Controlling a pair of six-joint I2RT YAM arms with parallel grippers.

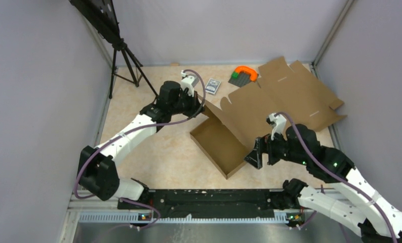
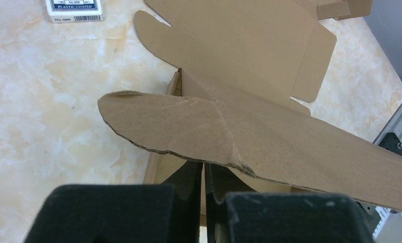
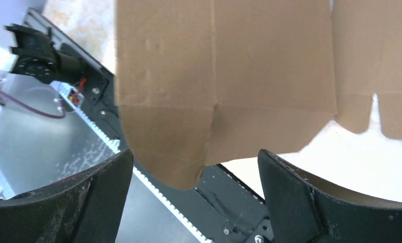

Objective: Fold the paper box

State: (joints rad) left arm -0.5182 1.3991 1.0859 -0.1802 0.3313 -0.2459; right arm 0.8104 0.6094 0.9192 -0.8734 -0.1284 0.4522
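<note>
In the middle of the table [image 1: 153, 152], on the overhead camera, I see the paper box [image 1: 222, 147] standing as a shallow tray, its lid flap raised toward the far right. The left gripper [image 1: 201, 104] is at its far corner and the right gripper [image 1: 257, 152] at its near right corner. A flat cardboard blank [image 1: 300, 91] lies behind.

On the left wrist camera, the fingers [image 2: 186, 179] are pressed together, tips hidden under a flap of the box. I cannot tell whether cardboard is pinched.

On the right wrist camera, the fingers [image 3: 290, 197] stand wide apart with a box panel just beyond them, nothing gripped.

bare table [image 1: 153, 152] left of paper box [image 1: 216, 146], flat blank [image 1: 300, 93] behind
</note>
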